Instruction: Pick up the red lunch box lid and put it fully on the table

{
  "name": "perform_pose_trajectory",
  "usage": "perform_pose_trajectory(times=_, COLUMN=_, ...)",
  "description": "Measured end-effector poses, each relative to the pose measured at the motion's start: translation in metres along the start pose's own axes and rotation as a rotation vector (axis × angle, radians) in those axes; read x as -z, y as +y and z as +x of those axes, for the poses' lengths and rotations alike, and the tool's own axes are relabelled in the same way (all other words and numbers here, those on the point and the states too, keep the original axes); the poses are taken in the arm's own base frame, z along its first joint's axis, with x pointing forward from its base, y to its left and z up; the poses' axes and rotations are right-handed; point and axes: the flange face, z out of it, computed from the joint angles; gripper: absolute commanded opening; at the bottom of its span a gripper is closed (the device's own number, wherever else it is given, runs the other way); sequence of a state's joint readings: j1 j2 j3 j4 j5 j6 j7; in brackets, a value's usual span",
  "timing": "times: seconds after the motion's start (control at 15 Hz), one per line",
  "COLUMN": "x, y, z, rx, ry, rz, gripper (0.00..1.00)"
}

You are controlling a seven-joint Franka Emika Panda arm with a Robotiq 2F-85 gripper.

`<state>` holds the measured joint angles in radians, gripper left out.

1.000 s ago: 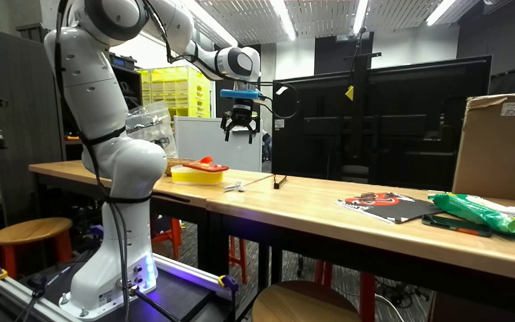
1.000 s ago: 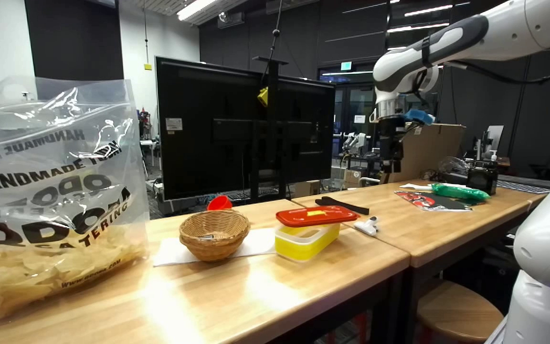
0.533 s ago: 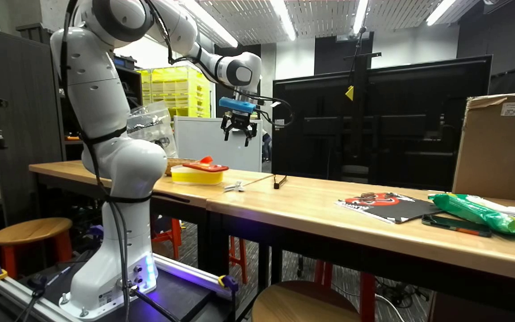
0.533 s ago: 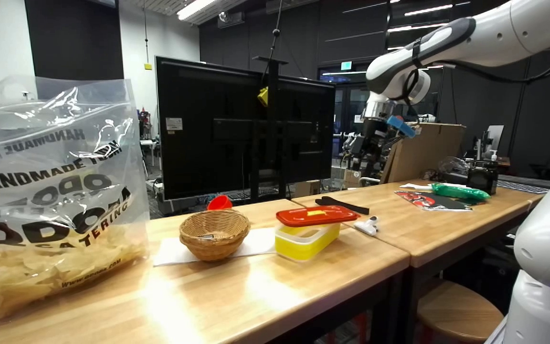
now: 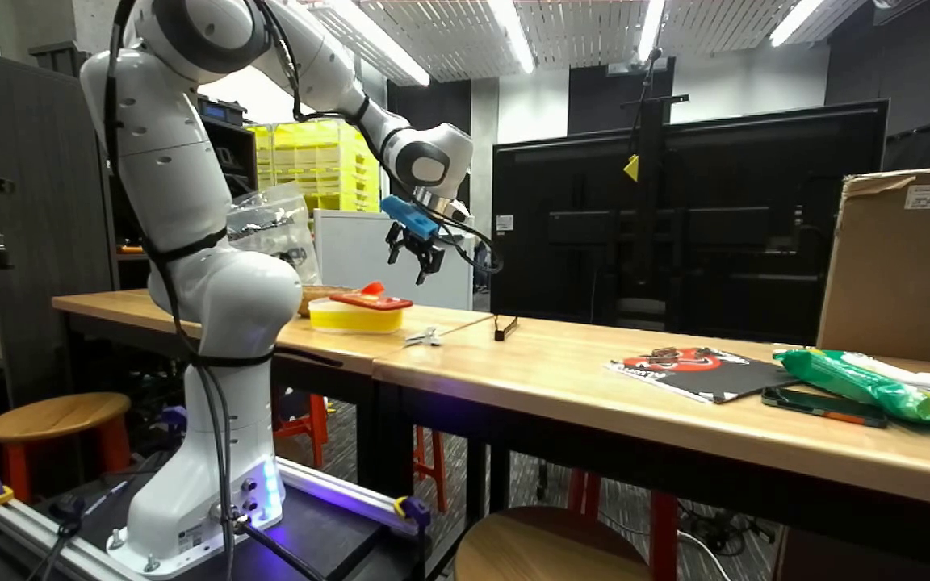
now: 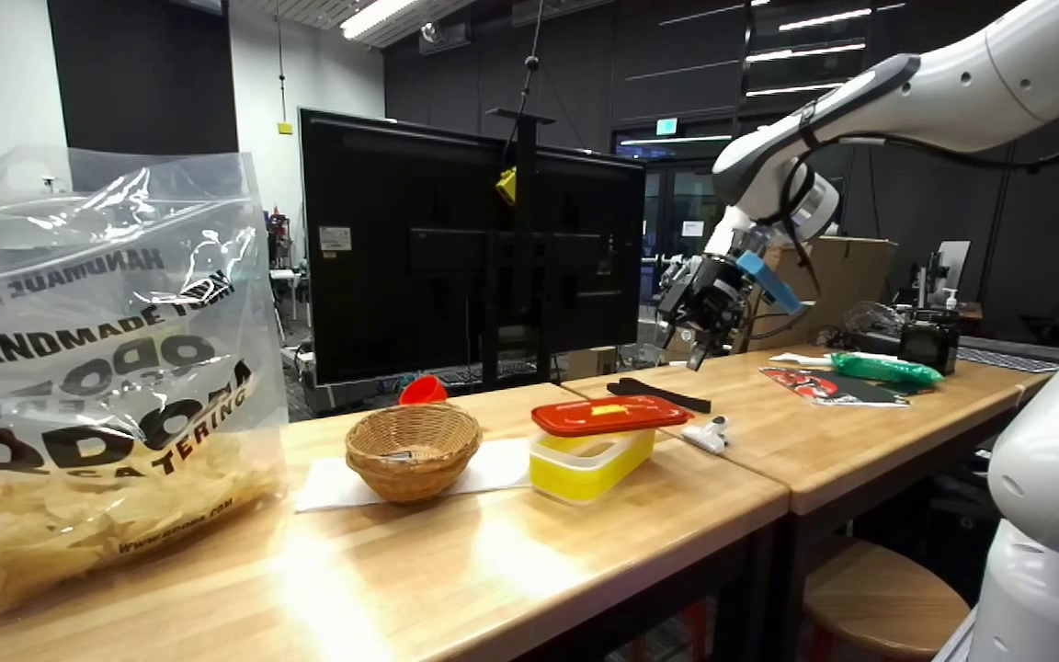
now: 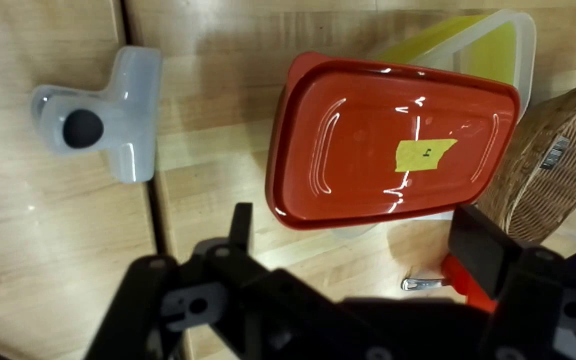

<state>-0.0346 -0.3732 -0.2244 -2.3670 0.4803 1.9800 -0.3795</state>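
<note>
The red lunch box lid (image 6: pixel 608 416) rests tilted on top of the yellow box (image 6: pixel 575 473), overhanging one end. In an exterior view the lid (image 5: pixel 372 303) also lies on the yellow box (image 5: pixel 356 320). The box stands on the wooden table (image 6: pixel 373 575). In the wrist view the lid (image 7: pixel 358 145) carries a yellow tape label and covers part of the box (image 7: pixel 493 52). My gripper (image 5: pixel 408 267) is open, empty and tilted, in the air above the table and apart from the lid. It also shows in an exterior view (image 6: pixel 679 350) and in the wrist view (image 7: pixel 355 216).
A white clip (image 6: pixel 707 435) lies close beside the box. A wicker basket (image 6: pixel 412 450) and a red cup (image 6: pixel 421 391) stand on its other side. A clear chip bag (image 6: pixel 116 395) stands farther along. A black bar (image 6: pixel 660 394) lies behind the clip.
My gripper has moved down and tilted; in an exterior view it has also shifted slightly left. It stays open. The lid, box and other objects have not moved.
</note>
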Motion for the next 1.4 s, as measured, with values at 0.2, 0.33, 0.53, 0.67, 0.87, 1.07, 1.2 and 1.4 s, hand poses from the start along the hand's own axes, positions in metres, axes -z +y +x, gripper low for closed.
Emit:
perform_pose_trajectory(times=0.2, x=-0.004, y=0.001, z=-0.016, rx=-0.046, ry=-0.008, rz=0.009, gripper=1.00)
perform_pose_trajectory(times=0.33, x=-0.005, y=0.004, z=-0.026, rx=-0.033, ry=-0.009, rz=0.019, gripper=1.00)
perform_pose_trajectory(times=0.53, x=-0.008, y=0.016, z=-0.035, rx=0.009, ry=0.000, rz=0.057, gripper=1.00)
perform_pose_trajectory(times=0.67, x=-0.010, y=0.025, z=-0.038, rx=0.053, ry=0.019, rz=0.104, gripper=1.00)
perform_pose_trajectory(times=0.87, x=-0.015, y=0.036, z=-0.040, rx=0.133, ry=0.058, rz=0.191, gripper=1.00)
perform_pose_trajectory(times=1.07, x=-0.026, y=0.042, z=-0.039, rx=0.173, ry=0.062, rz=0.275, gripper=1.00)
perform_pose_trajectory(times=1.2, x=-0.036, y=0.042, z=-0.038, rx=0.172, ry=0.042, rz=0.322, gripper=1.00)
perform_pose_trajectory(times=1.4, x=-0.049, y=0.043, z=-0.033, rx=0.145, ry=-0.003, rz=0.363, gripper=1.00)
